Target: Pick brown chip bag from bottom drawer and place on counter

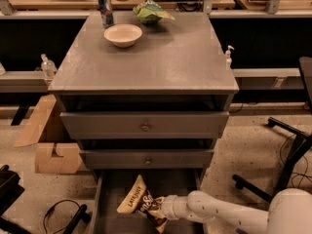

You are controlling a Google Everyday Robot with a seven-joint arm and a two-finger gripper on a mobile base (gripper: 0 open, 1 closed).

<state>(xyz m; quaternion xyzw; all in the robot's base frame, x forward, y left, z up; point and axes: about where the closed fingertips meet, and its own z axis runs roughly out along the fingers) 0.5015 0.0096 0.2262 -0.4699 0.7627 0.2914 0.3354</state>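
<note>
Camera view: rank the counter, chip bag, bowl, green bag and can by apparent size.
1. counter
2. chip bag, though nearness inflates it, and the gripper, down in the bottom drawer, covers its end
3. bowl and green bag look alike; no ranking
4. can

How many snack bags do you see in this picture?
2. The brown chip bag lies in the open bottom drawer, with the gripper at its right end. A green bag sits at the counter's back edge. Others may be hidden inside the closed drawers.
</note>
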